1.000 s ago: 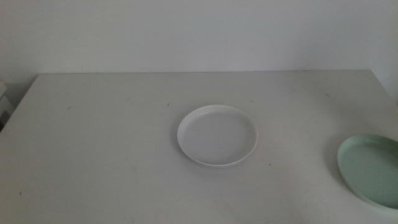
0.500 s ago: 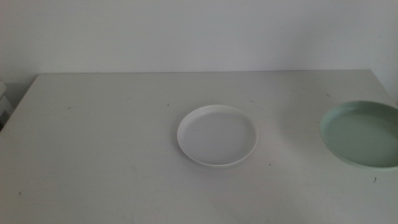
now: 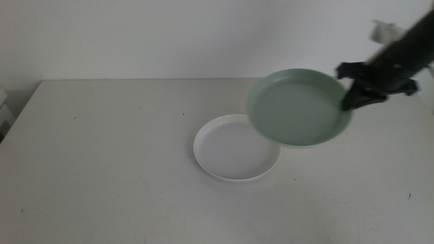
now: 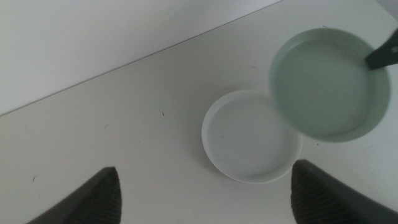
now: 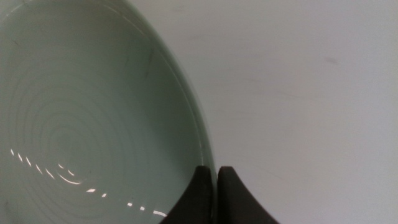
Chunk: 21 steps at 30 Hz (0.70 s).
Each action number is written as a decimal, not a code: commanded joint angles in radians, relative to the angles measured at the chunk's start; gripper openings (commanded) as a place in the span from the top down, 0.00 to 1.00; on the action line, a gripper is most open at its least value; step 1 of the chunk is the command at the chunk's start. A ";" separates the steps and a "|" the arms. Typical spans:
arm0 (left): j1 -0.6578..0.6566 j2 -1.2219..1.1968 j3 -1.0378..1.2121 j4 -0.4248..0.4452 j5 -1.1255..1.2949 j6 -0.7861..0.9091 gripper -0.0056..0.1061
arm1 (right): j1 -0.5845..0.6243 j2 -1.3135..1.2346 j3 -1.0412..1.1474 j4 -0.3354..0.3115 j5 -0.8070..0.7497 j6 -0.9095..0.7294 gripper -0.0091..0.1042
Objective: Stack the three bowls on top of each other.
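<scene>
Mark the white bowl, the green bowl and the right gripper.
white bowl [image 3: 230, 150], middle view, bare centre.
green bowl [image 3: 298, 108], middle view, inner floor.
right gripper [image 5: 215, 177], right wrist view, jaws pinching the green bowl's rim.

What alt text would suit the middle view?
The right gripper, entering from the right, holds a tilted mint green bowl by its rim in the air, partly over a cream-white bowl on the white table.
</scene>
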 commanded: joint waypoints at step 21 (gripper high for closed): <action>-0.005 -0.029 -0.021 -0.011 0.033 -0.009 0.01 | 0.231 0.289 -0.279 0.037 -0.021 0.035 0.93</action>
